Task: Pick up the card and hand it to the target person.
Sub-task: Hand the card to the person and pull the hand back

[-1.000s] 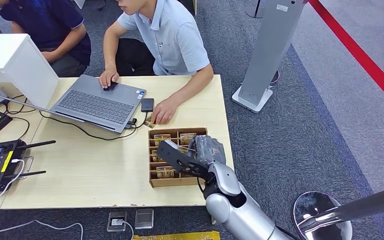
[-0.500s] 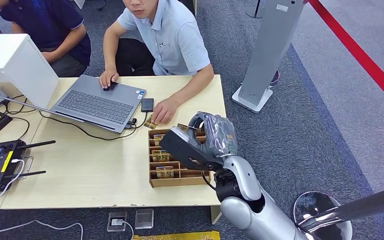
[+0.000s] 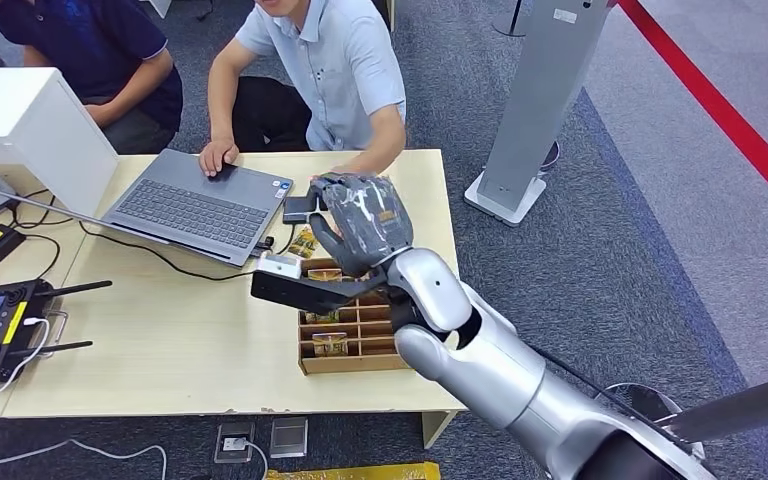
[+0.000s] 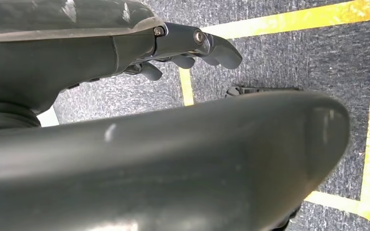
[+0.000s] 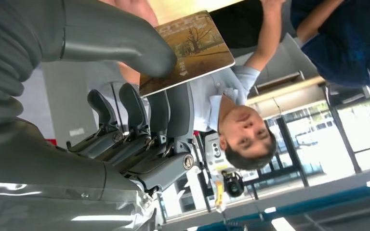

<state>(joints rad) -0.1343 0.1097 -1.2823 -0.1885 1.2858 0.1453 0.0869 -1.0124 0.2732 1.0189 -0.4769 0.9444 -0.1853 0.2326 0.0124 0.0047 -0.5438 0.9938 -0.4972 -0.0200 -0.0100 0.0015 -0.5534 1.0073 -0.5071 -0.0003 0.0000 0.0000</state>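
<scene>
Between the right hand's (image 5: 101, 96) thumb and fingers sits the card (image 5: 188, 50) — flat, tan-brown, tree-printed, white-edged.

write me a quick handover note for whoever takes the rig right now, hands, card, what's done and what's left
Right robot hand: raised over the far part of the table, pinching the card between thumb and fingers, held out toward the person in the light blue shirt.
Left robot hand: hanging down over grey carpet with yellow tape, holding nothing.
Card tray: on the table's near right side, more cards in its compartments.
Done: card picked up and lifted out toward the person.
Left: the person has not taken the card yet; the person's hand sits just behind the robot hand. Finish the handover, then release.
</scene>
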